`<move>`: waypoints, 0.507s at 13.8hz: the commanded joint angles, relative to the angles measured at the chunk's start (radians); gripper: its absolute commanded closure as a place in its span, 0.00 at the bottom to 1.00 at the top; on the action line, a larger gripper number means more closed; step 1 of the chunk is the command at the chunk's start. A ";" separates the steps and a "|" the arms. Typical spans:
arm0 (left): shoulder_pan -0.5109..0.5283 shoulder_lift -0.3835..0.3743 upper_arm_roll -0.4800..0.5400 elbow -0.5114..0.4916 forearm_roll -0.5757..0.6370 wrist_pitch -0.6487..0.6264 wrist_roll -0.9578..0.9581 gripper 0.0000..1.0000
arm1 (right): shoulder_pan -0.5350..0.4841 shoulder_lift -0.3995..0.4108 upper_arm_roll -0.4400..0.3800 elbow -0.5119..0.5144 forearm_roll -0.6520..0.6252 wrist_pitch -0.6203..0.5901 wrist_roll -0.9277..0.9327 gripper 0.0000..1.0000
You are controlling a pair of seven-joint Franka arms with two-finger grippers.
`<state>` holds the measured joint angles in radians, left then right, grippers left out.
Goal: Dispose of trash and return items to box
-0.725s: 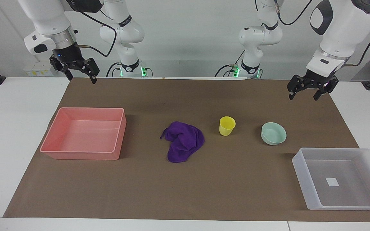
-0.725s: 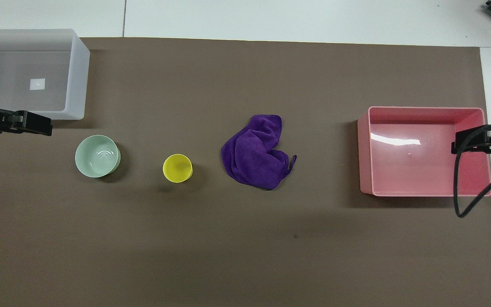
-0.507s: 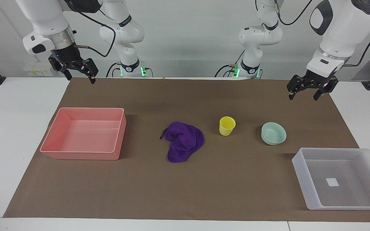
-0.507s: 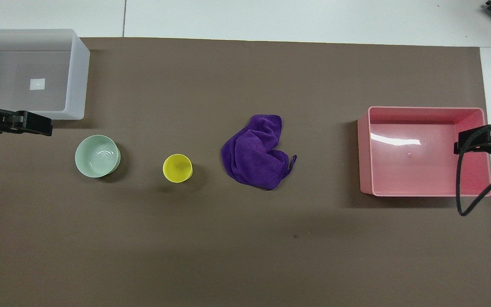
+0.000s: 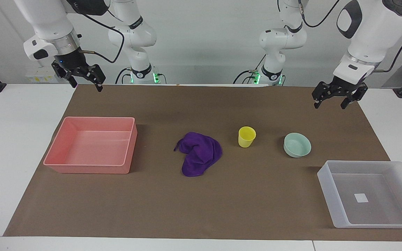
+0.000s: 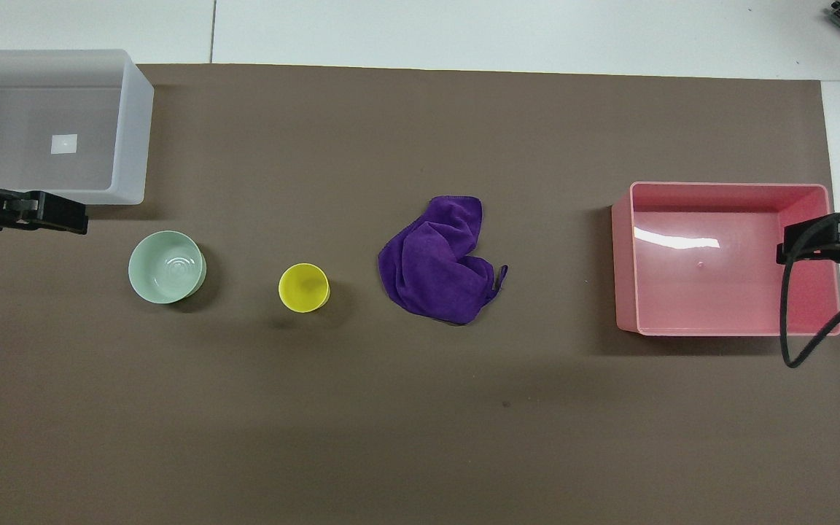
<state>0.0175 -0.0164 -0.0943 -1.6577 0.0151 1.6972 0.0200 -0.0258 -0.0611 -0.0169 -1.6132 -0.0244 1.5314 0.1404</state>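
The purple cloth [image 5: 199,153] lies crumpled in the middle of the brown mat [image 5: 201,209], also in the overhead view [image 6: 438,262]. The yellow cup [image 5: 246,136] stands upright beside it, toward the left arm's end [image 6: 304,287]. The mint-green bowl [image 5: 297,145] sits beside the cup [image 6: 167,266]. The translucent box [image 5: 330,195] with its white sticker stands empty at the left arm's end [image 6: 135,131]. My left gripper [image 5: 330,104] [image 6: 63,211] hangs open and empty, high over the mat beside the bowl. My right gripper [image 5: 86,85] hangs open and empty, high over the mat's corner by the pink bin [image 6: 814,244].
A pink rectangular bin [image 5: 129,146] stands empty at the right arm's end of the mat [image 6: 624,255]. A black cable [image 6: 784,328] hangs from the right arm over the bin's end. White table [image 5: 12,139] surrounds the mat.
My right gripper has barely moved. My left gripper and the objects have stayed in place.
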 commanded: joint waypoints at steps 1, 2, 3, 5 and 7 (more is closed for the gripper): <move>0.022 -0.043 -0.008 -0.072 0.022 0.059 -0.015 0.00 | -0.014 -0.009 0.009 -0.013 0.003 -0.005 -0.033 0.00; 0.022 -0.056 -0.008 -0.112 0.020 0.091 -0.015 0.00 | -0.014 -0.009 0.011 -0.013 0.003 -0.005 -0.033 0.00; 0.022 -0.069 -0.008 -0.150 0.022 0.120 -0.015 0.00 | -0.013 -0.009 0.011 -0.011 0.003 -0.005 -0.033 0.00; 0.022 -0.083 -0.008 -0.218 0.020 0.174 -0.015 0.00 | -0.014 -0.009 0.011 -0.013 0.003 -0.004 -0.035 0.00; 0.024 -0.096 -0.008 -0.310 0.020 0.252 -0.022 0.00 | -0.014 -0.011 0.011 -0.020 0.003 -0.002 -0.033 0.00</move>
<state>0.0266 -0.0595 -0.0930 -1.8514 0.0151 1.8683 0.0161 -0.0257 -0.0612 -0.0148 -1.6145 -0.0244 1.5314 0.1404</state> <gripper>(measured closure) 0.000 0.000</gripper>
